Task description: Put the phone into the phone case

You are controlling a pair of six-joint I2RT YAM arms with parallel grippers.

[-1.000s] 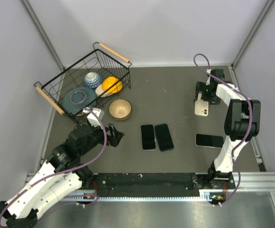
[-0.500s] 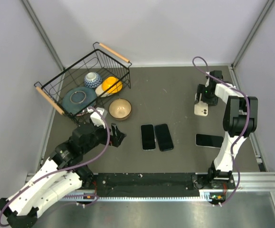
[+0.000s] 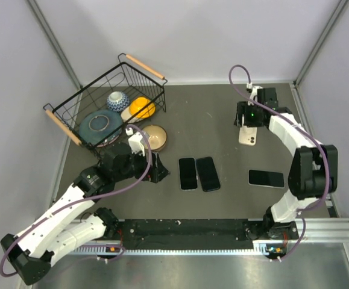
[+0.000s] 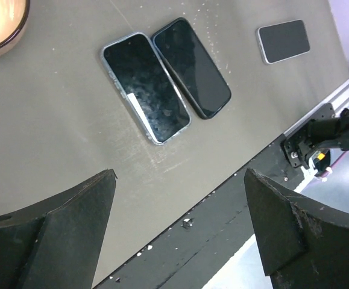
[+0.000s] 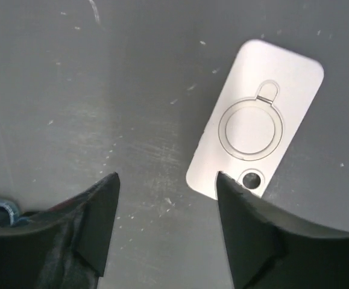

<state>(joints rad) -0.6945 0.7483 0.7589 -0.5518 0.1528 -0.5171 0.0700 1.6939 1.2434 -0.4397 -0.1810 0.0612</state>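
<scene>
Now left gripper [image 3: 156, 168] farther right, right gripper [image 3: 248, 120] narrower over white case [image 3: 249, 137].

- The worktop [image 3: 222, 114] is a dark grey-brown mat, matte, marked with fine scratches and pale specks that show plainly in both wrist views.
- A plain back wall [image 3: 192, 36], pale lilac-white, closes the far edge.
- A left wall [image 3: 11, 90] and a right wall [image 3: 346, 90] of the same pale tone stand along the side edges.
- Slanting metal struts [image 3: 53, 39] rise from the two far corners.
- A black strip [image 3: 186, 227] runs along the near edge, with an aluminium rail [image 3: 325, 227] beside it.
- A brushed metal surface [image 3: 222, 271] lies below the rail.
- The light is soft and even, leaving a dull sheen on the mat.
</scene>
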